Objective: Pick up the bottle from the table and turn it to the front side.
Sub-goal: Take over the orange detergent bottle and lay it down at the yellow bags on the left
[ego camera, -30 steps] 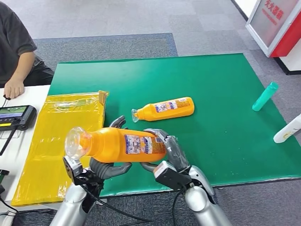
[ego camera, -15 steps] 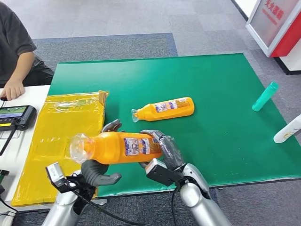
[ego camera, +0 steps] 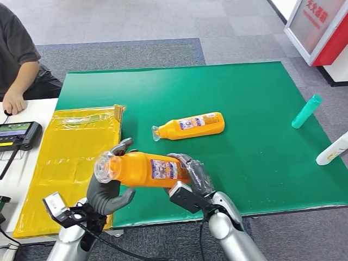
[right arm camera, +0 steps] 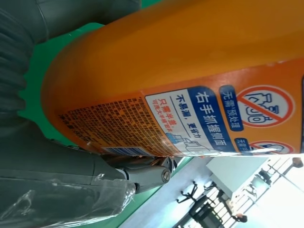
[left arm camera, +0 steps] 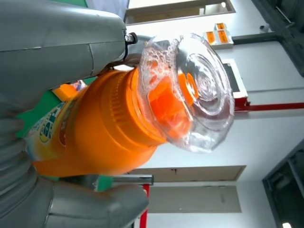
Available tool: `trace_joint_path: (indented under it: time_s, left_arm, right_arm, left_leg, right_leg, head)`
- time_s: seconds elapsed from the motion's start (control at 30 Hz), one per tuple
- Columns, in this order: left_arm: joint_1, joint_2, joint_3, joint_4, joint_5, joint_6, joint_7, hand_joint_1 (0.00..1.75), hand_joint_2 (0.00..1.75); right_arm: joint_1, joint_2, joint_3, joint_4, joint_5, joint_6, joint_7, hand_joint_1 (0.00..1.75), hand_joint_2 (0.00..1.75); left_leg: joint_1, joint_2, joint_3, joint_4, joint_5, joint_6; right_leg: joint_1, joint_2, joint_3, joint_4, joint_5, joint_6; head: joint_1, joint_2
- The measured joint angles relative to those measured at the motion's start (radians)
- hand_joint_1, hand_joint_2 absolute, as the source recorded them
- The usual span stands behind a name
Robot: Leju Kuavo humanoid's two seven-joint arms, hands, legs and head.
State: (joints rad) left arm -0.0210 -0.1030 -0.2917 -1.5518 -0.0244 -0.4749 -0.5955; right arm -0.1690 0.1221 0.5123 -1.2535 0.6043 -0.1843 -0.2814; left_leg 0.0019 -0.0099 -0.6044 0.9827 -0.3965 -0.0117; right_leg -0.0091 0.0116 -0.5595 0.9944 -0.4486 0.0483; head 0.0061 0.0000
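Bottle [ego camera: 143,169] sits gripped in both your robot hands, left [ego camera: 106,191] and right [ego camera: 193,176] (label side up), so roll it slowly without loosening either grip.

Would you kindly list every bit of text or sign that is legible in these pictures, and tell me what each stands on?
"右手抓握侧面": blue band on the held orange bottle's label, right wrist view.
"不易漏,更省力": white patch beside it.
"无需预处理": caption by a red crossed-circle sign; only roughly legible.
Fine print on that label: too small to read.
Label on the second orange bottle on the green mat: too small.
Red characters on the pale panel of the red-framed box: blurred.
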Motion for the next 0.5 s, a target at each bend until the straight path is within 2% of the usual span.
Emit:
trace_joint_path:
  time_s: [0.03,0.07,0.5]
  left_arm:
    - [0.001,0.000,0.000,0.001,-0.001,0.003,0.004,0.05,1.75]
    - [0.002,-0.001,0.000,0.002,0.000,0.005,0.008,0.00,1.75]
    - [0.017,-0.033,0.000,0.035,0.069,0.000,0.062,0.00,1.75]
  right_arm:
    - [0.001,0.000,-0.001,0.000,0.002,0.000,0.001,1.75,1.75]
    - [0.002,0.000,-0.002,0.000,0.004,-0.001,0.001,1.75,1.75]
    - [0.034,-0.004,-0.028,-0.044,0.012,-0.003,0.002,1.75,1.75]
  left_leg:
    - [0.000,0.000,0.000,0.000,0.000,0.000]
    - [0.000,0.000,0.000,0.000,0.000,0.000]
    - [0.000,0.000,0.000,0.000,0.000,0.000]
  right_leg:
    - [0.000,0.000,0.000,0.000,0.000,0.000]
    - [0.000,0.000,0.000,0.000,0.000,0.000]
    - [0.000,0.000,-0.001,0.000,0.000,0.000]
  head:
    - [0.000,0.000]
    - [0.000,0.000]
    - [0.000,0.000]
